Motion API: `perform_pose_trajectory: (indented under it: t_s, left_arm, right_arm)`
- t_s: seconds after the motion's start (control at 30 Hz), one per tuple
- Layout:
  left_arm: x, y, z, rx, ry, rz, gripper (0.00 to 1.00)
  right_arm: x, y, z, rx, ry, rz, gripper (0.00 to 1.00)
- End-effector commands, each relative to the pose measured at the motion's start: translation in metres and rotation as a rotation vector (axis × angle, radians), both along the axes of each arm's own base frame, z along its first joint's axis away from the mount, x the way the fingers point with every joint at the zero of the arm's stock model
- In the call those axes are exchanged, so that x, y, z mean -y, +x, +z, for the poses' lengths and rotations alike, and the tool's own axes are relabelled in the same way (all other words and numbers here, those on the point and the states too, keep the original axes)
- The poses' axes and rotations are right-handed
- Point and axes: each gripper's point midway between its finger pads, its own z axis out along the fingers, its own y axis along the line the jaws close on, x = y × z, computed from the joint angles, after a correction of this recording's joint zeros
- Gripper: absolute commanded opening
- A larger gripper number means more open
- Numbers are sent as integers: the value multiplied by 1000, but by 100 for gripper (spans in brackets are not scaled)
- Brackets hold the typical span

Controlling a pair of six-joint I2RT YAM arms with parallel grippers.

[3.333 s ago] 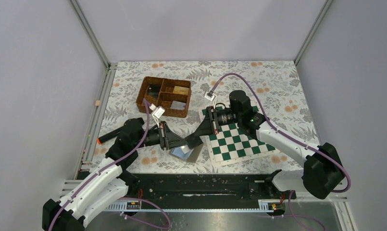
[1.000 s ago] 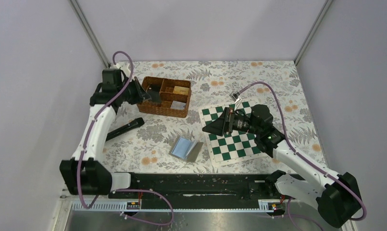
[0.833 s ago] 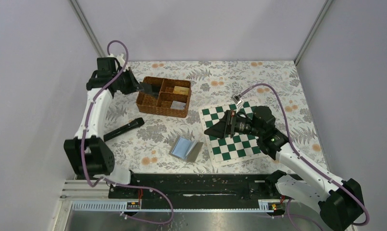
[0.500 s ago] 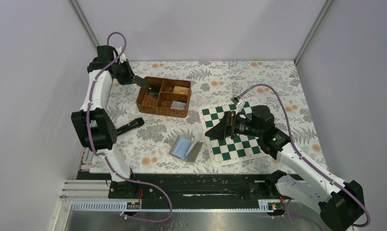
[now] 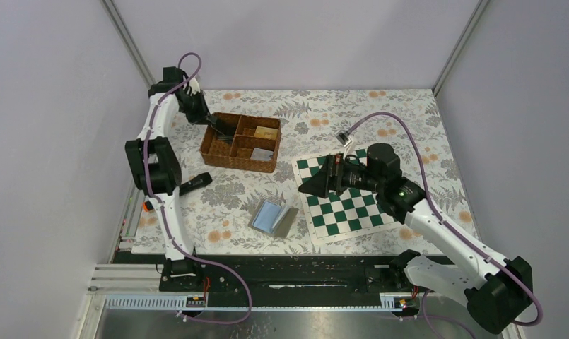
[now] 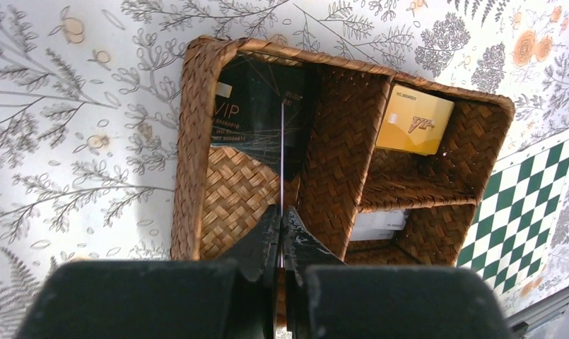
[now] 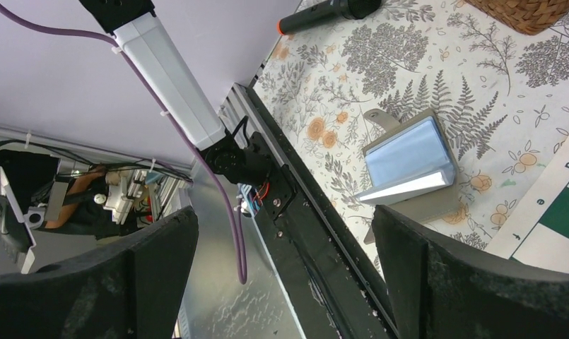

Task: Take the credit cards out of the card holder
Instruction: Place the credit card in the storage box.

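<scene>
Woven wicker basket [image 6: 189,141], left gripper [image 6: 281,210] pinching seemingly 1 thin card [image 6: 282,155], right gripper [image 5: 313,185] spread

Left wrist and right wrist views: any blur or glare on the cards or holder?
Left wrist: wicker basket sharp, black card streaked with glare, left hand dark and soft, its held card an edge-on line. Right wrist: card holder sharp, bright sheen along one edge; right hand blurred dark masses.
</scene>
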Motion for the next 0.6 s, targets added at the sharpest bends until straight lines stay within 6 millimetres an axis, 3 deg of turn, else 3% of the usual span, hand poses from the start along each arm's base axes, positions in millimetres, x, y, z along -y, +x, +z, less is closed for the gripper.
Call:
perform_pose_trajectory:
  t_s: [0.0,0.3,0.57]
  left_arm:
    - [16,12,15,64,-5,-77,0]
    - [23,22,-8,38,-6,-101,0]
    - [26,24,-15,39,-6,-129,0]
  right_arm:
    - [-4,9,15,38,4,4,99]
    - [-8,14,13,33,-5,13,99]
    - [-9,17,16,45,-10,12,99]
